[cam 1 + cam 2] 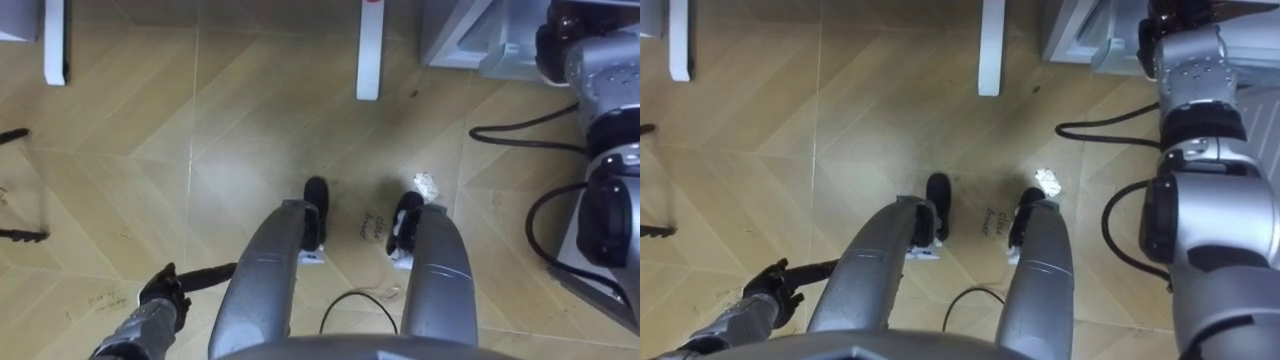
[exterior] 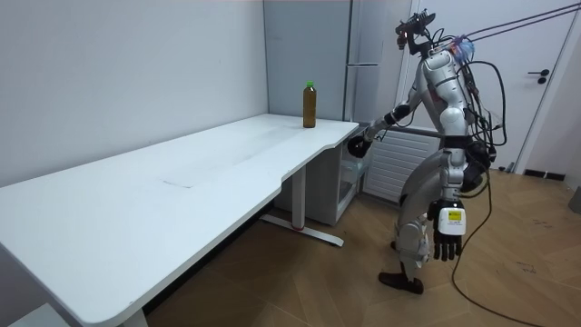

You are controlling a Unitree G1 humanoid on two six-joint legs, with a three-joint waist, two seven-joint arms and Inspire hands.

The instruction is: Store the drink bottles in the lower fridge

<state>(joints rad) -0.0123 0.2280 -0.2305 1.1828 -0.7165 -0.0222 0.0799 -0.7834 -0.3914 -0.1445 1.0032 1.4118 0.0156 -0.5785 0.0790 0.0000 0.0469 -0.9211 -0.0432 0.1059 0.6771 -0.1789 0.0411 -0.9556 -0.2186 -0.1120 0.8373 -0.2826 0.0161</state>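
White table [image 2: 182,191], running along the wall from the room view's left; my robot stands off its far end, facing the tall grey fridge [image 2: 368,54] behind that corner. Brown bottle [image 2: 310,104] with a green cap, the one drink I can see, upright on the table's far corner, near the fridge and apart from both hands. Right hand [image 2: 361,145], stretched forward just beside the table corner, before the fridge's lower part; whether its fingers are curled or straight, or touch anything, I cannot tell. Left hand [image 2: 448,234], hanging by the thigh, fingers relaxed and pointing down, holding nothing. I judge the step in hand to be opening the lower door, with the bottle not yet fetched. To do it well I would lift the head camera off the floor, confirm the right hand's hold on the door, swing the door clear of the table leg, then take the bottle low around its body.
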